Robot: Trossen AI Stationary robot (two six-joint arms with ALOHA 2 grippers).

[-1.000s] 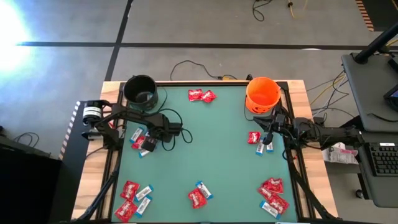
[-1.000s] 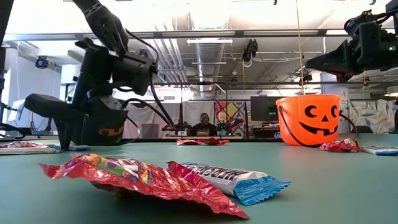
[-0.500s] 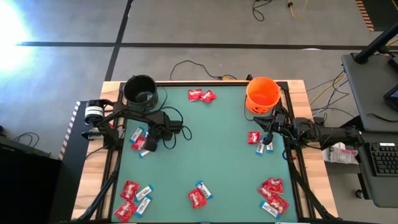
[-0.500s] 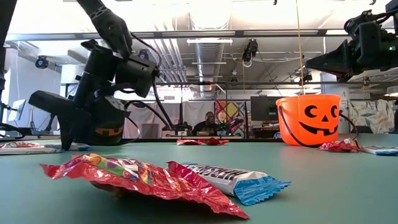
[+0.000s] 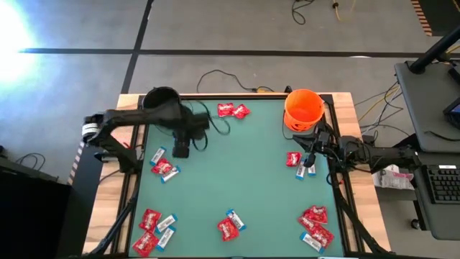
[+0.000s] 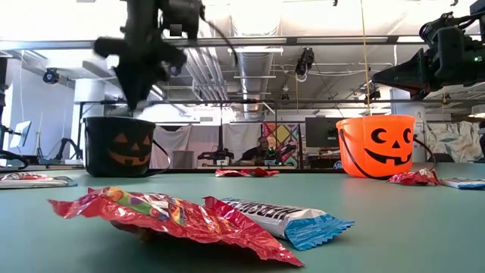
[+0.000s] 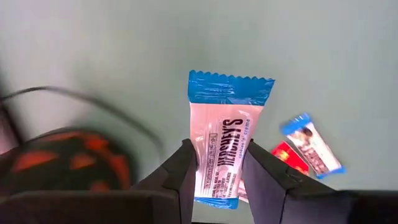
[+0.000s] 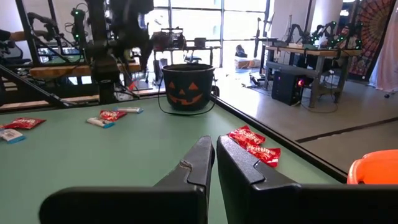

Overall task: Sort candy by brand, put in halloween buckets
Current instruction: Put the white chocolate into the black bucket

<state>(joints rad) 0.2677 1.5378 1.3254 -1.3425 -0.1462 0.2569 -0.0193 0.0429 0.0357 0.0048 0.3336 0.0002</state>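
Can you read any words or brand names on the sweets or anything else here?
"HERSHEY'S": on the white-and-blue bar gripped in the left hand.
Smaller line under it: "cookies 'n' creme".
Red packet and blue bar up front: print blurred, unreadable.
Buckets: faces only, no words.

Bright glare floods the floor (image 5: 21, 29); moving left arm (image 6: 151, 45) blurs.

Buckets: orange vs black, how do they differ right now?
The orange bucket stands at the table's far right corner, the black bucket at the far left. The left gripper, holding a white-and-blue bar, hangs beside the black one; the shut right gripper is poised by the orange. Both upright, with jack-o'-lantern faces.
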